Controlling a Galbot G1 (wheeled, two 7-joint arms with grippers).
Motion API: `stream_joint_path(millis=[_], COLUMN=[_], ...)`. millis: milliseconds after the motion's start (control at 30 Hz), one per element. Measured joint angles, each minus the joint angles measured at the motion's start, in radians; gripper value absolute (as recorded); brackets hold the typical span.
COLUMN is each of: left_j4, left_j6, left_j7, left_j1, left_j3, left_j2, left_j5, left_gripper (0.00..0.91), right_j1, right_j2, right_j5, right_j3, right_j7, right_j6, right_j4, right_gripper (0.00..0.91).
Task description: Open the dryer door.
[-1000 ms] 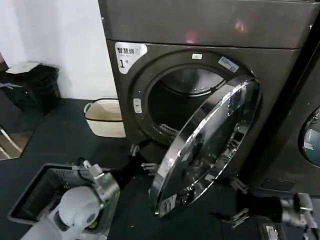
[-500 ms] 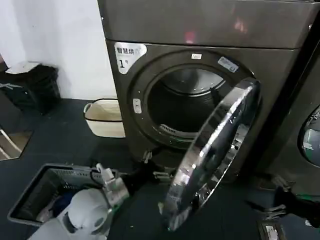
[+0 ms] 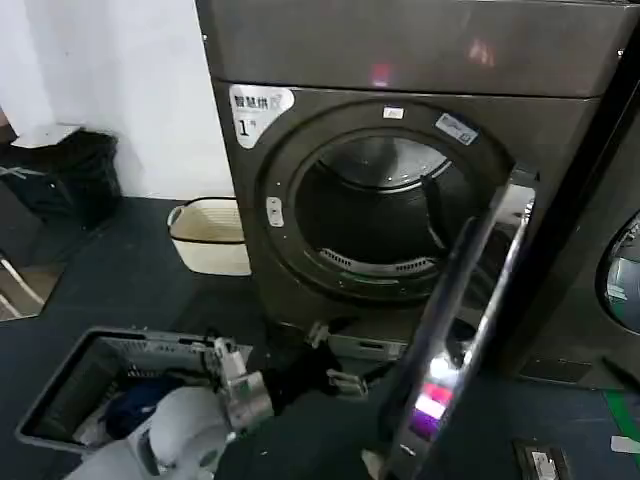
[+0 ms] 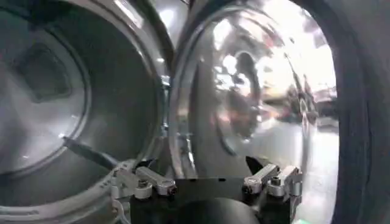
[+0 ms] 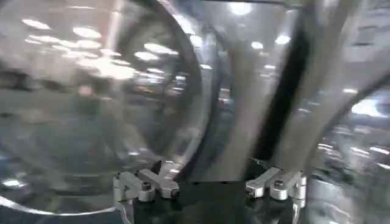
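We find the dryer door swung wide, edge-on, right of the drum opening. Our left gripper, fingers spread and empty, sits just left of its lower rim.

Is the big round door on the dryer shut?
No, the dryer door stands swung out edge-on, and the head view looks straight into the open drum behind it.
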Motion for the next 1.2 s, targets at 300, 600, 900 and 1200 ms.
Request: stream_joint_path(millis=[300, 600, 900, 1200], left_j4=[0.044, 0.102, 0.207, 0.325], left_j6=[-0.025, -0.031, -0.049, -0.059], left_j7=[0.027, 0.030, 0.032, 0.033], left_j1=[-0.092, -0.202, -0.350, -0.478], left_j3=[0.124, 0.251, 0.397, 0.493], left_j2=[-0.015, -0.064, -0.153, -0.263], left_j5=[-0.015, -0.043, -0.069, -0.074], left_gripper=[0.907, 0.907, 0.907, 0.907], right_j1=[-0.019, -0.055, -0.090, -0.102], right_j2=[0.007, -0.014, -0.040, -0.063], right_j5=[-0.045, -0.138, -0.190, -0.295], right_j3=[0.124, 0.249, 0.367, 0.474], right_j7=[0.320, 0.572, 0.640, 0.662], right_j6=[-0.026, -0.021, -0.058, -0.071], right_j4=[0.002, -0.035, -0.034, -0.043], right_gripper=[0.907, 0.907, 0.907, 0.907])
